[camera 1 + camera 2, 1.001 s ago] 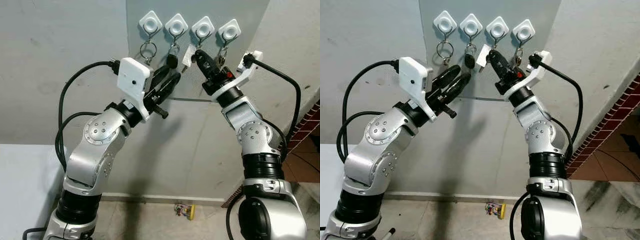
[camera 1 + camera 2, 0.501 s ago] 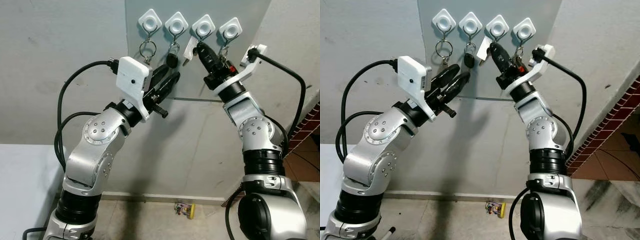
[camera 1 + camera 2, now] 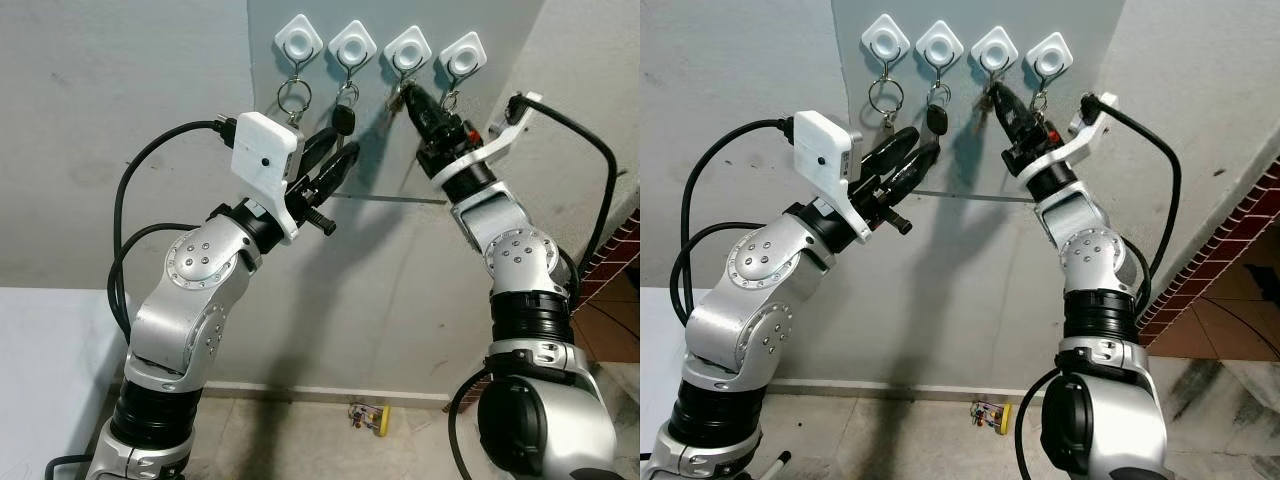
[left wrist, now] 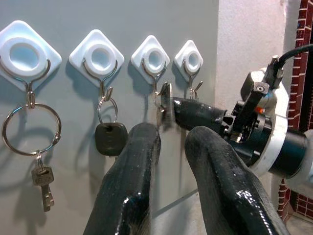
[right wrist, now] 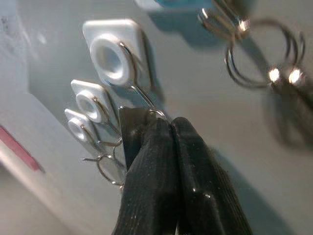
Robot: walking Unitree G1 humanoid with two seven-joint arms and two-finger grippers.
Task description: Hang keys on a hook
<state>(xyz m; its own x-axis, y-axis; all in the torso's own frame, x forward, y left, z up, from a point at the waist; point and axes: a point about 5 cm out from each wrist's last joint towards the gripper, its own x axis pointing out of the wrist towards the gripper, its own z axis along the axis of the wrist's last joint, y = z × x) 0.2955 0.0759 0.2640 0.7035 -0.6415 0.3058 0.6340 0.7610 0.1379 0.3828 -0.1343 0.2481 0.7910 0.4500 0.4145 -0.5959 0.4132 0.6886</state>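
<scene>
Four white diamond hooks sit in a row on a grey wall panel. A ring with a small key hangs from the first hook. On the second hook hangs a black fob, and keys hang on the fourth hook. My right gripper is shut on a flat key tag, its tip just under the third hook. The tag touches that hook's wire. My left gripper hovers below the fob, slightly open and empty.
A brick wall edge stands at the right. A small colourful object lies on the floor by the wall base. A white surface is at the lower left. Black cables loop off both wrists.
My right gripper has moved in towards the third hook, carrying the tag, which now shows edge-on against the panel. The left arm has barely moved.
</scene>
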